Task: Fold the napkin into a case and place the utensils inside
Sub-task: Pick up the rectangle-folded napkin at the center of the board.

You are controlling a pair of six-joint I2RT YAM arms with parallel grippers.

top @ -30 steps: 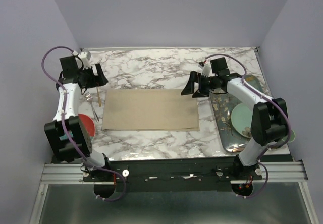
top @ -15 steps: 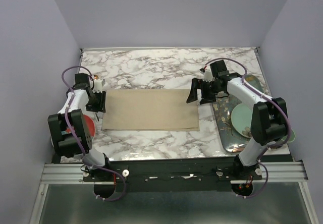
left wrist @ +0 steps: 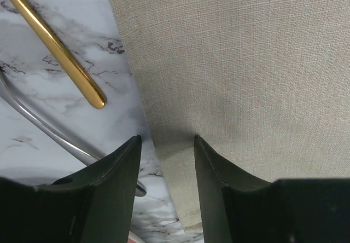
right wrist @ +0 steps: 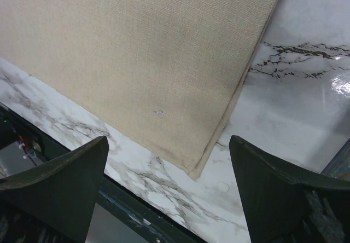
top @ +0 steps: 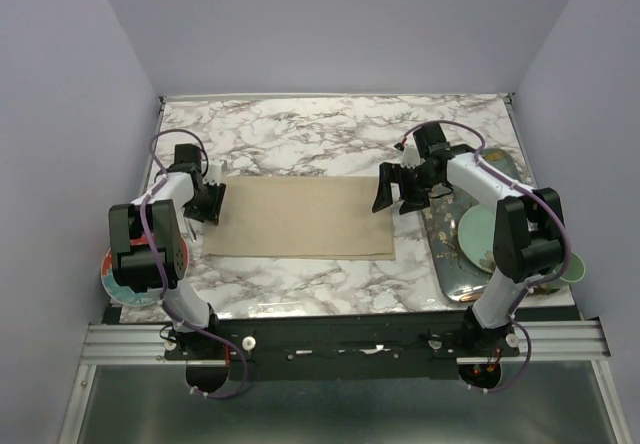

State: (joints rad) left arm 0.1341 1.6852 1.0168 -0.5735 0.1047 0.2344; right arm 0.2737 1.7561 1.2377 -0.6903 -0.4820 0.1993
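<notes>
The napkin (top: 300,217) lies flat on the marble as a beige oblong, doubled over. My left gripper (top: 208,199) is down at its left edge. In the left wrist view the left gripper (left wrist: 167,140) stands half closed astride that edge: one finger (left wrist: 224,194) rests on the napkin (left wrist: 240,73), the other on marble, and a gap still shows. A gold utensil handle (left wrist: 54,46) and a second thin shiny handle (left wrist: 49,128) lie just left of the cloth. My right gripper (top: 395,186) hangs wide open over the napkin's right end (right wrist: 136,62), nothing between its fingers.
A patterned tray (top: 450,264) at the right holds a pale green plate (top: 480,236), with a green cup (top: 572,267) beside it. A red and teal plate (top: 125,279) sits at the near left under the left arm. The table's front edge (right wrist: 136,210) runs well in front of the right gripper.
My left arm swung from the back left corner down to the napkin's left edge and its jaws narrowed. The right gripper dropped slightly toward the napkin's right end, still wide open.
</notes>
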